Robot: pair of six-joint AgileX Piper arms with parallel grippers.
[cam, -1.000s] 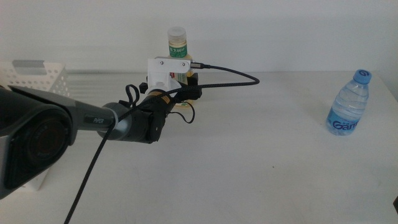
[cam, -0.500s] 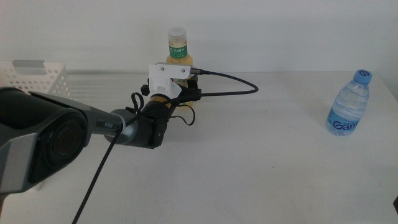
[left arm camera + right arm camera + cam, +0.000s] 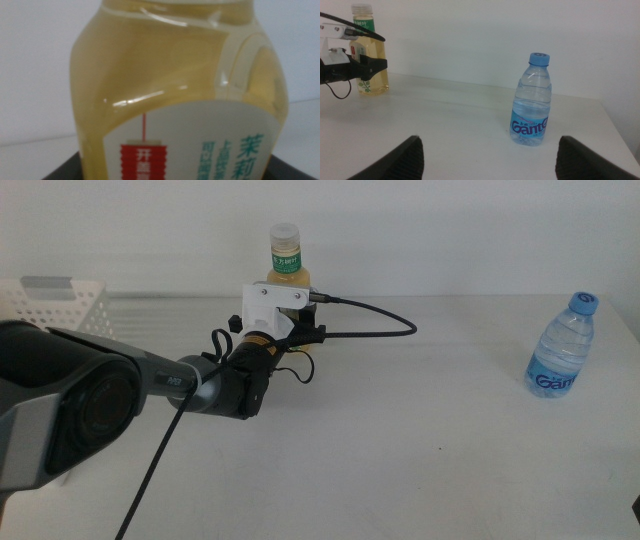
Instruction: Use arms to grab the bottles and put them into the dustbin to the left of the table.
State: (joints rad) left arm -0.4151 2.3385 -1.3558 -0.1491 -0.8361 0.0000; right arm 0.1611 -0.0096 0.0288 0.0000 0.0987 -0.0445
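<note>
The yellow tea bottle (image 3: 286,256) with a green-white label stands upright at the back of the table (image 3: 400,440). My left gripper (image 3: 298,320), under its white housing, is right at the bottle's lower body. In the left wrist view the bottle (image 3: 175,85) fills the picture, and the left gripper (image 3: 175,172) is closed on it with a dark jaw on each side of it. The clear water bottle (image 3: 560,348) with a blue cap stands at the right. My right gripper (image 3: 492,160) waits open, at the near right, facing the water bottle (image 3: 532,102) from a distance.
The white perforated dustbin (image 3: 50,305) stands at the left edge, behind the left arm. A black cable (image 3: 370,315) loops from the left wrist over the table to the right of the tea bottle.
The left gripper, already at the tea bottle, has closed on it. Both bottles stand where they did.
</note>
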